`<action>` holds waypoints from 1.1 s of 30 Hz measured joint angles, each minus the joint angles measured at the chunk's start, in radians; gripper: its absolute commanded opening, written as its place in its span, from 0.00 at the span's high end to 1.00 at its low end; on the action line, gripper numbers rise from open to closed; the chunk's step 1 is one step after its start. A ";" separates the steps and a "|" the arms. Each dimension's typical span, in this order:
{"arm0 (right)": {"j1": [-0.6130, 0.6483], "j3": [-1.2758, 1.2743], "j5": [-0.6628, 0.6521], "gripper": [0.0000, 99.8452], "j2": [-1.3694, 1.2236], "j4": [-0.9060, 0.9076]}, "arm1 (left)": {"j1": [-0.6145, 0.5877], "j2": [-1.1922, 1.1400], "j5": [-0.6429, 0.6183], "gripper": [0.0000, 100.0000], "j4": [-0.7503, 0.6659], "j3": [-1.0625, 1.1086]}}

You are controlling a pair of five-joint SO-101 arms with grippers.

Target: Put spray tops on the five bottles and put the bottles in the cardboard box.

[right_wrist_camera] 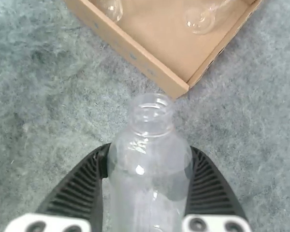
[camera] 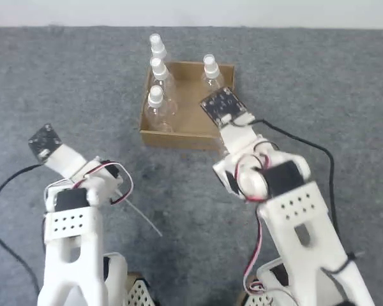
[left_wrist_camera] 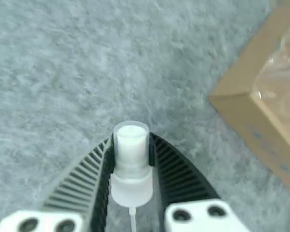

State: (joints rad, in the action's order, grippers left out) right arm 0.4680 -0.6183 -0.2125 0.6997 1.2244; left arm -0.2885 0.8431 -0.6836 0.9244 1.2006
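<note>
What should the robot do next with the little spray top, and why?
Probably carry the spray top, held by the left gripper, over to the bottle in the right gripper, because that bottle's neck is open and bare.

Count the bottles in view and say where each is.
5. Four capped at the cardboard box: back-left bottle, middle-left bottle, front-left bottle, back-right bottle. The uncapped bottle sits in the right gripper's jaws, outside the box.
</note>
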 measured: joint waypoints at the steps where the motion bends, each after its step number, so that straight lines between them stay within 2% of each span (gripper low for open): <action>1: 0.000 -0.023 0.000 0.92 0.025 -0.017 | -0.008 0.006 -0.002 0.99 0.000 0.000; 14: 0.002 -0.239 0.000 0.92 0.210 -0.239 | -0.015 0.244 -0.002 0.99 0.000 0.000; 21: 0.003 -0.252 0.000 0.92 0.259 -0.261 | -0.015 0.439 -0.002 0.99 0.000 0.000; 33: 0.183 -0.384 0.000 0.92 0.433 -0.261 | -0.015 0.733 -0.002 0.99 0.000 0.000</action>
State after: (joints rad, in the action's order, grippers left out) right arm 0.6506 -1.0019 -0.2125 1.1324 0.9636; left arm -0.3038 1.5766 -0.6851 0.9244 1.2006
